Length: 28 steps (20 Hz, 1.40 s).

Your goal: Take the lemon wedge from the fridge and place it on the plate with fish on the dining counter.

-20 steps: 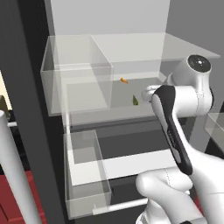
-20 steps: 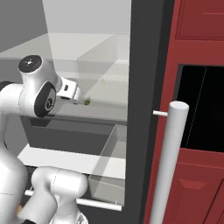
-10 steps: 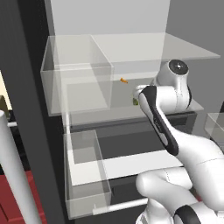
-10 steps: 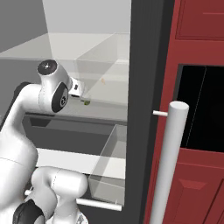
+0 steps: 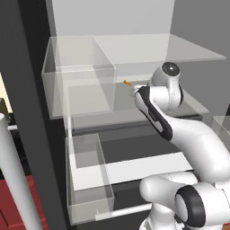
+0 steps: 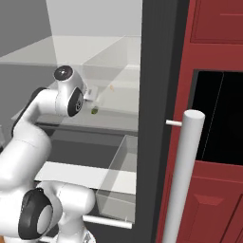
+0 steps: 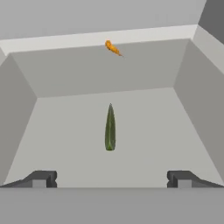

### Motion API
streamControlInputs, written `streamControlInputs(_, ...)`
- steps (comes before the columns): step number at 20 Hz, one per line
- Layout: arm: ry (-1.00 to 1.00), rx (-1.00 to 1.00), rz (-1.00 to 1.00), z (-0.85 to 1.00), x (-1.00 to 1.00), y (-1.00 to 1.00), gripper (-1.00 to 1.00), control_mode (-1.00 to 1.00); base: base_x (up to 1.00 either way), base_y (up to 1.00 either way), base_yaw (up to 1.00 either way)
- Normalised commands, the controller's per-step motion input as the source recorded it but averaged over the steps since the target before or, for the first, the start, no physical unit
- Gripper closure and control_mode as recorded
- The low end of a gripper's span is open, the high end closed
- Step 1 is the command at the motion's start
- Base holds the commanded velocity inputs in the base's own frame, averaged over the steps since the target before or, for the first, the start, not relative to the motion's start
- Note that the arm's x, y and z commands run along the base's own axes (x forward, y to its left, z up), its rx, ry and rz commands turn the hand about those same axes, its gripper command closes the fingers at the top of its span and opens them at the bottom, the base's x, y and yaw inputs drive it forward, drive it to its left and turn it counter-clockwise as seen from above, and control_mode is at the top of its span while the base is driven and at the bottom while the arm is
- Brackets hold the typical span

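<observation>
As I reach into the fridge, the left base view shows my arm over the clear shelf. Right base view: the lemon wedge lies on that shelf. Hand view: claw wide, empty; the wedge's long axis runs straight away from me, so I should advance centred and close across its narrow width.

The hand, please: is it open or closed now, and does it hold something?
Hand: open, holding nothing; the green wedge lies on the fridge shelf ahead, in line with the gap between its fingertips but not touched.
</observation>
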Motion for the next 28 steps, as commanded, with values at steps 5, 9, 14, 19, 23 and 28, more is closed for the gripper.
streamControlInputs(5, 0.08, 0.00, 0.00, -0.34, 0.49, 0.00, -1.00, -1.00, 0.00, 0.00, 0.00)
streamControlInputs(9, 0.12, 0.00, 0.01, -0.51, 0.09, 0.10, -1.00, -1.00, 0.00, 0.00, 0.00)
streamControlInputs(14, 0.04, 0.00, 0.01, -0.45, 0.16, 0.03, -1.00, -1.00, 0.00, 0.00, 0.00)
streamControlInputs(19, 0.00, 0.00, 0.00, -0.20, 0.48, -0.06, -1.00, -1.00, 0.00, 0.00, 0.00)
streamControlInputs(23, 0.00, 0.00, 0.00, -0.02, 0.63, -0.04, -1.00, -1.00, 0.00, 0.00, 0.00)
streamControlInputs(28, 0.00, 0.00, 0.00, -0.24, 0.51, 0.00, -1.00, -1.00, 0.00, 0.00, 0.00)
